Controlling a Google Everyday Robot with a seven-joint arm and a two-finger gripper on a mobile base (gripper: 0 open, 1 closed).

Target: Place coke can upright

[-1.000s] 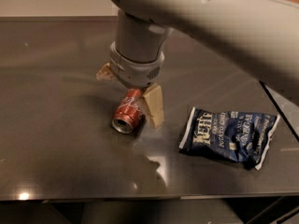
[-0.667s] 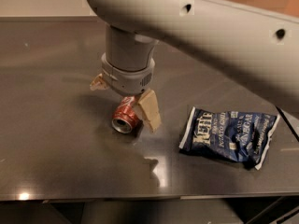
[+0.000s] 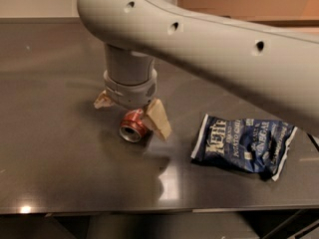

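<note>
The coke can (image 3: 132, 128) lies on its side on the dark table (image 3: 60, 148), its silver end facing the front. Only that end and a bit of red body show; the rest is hidden under the wrist. My gripper (image 3: 131, 117) hangs straight down over the can, open. Its tan fingers (image 3: 158, 119) stand spread on either side of the can, one at the left rear and one at the right front. I cannot tell whether they touch the can.
A dark blue chip bag (image 3: 244, 144) lies flat on the table to the right of the can. The table's front edge (image 3: 159, 208) runs along the bottom. My grey arm (image 3: 214, 49) crosses the upper right of the view.
The arm has swung further over the can and the gripper has come lower around it, hiding more of the red body. The can and the chip bag have not moved.
</note>
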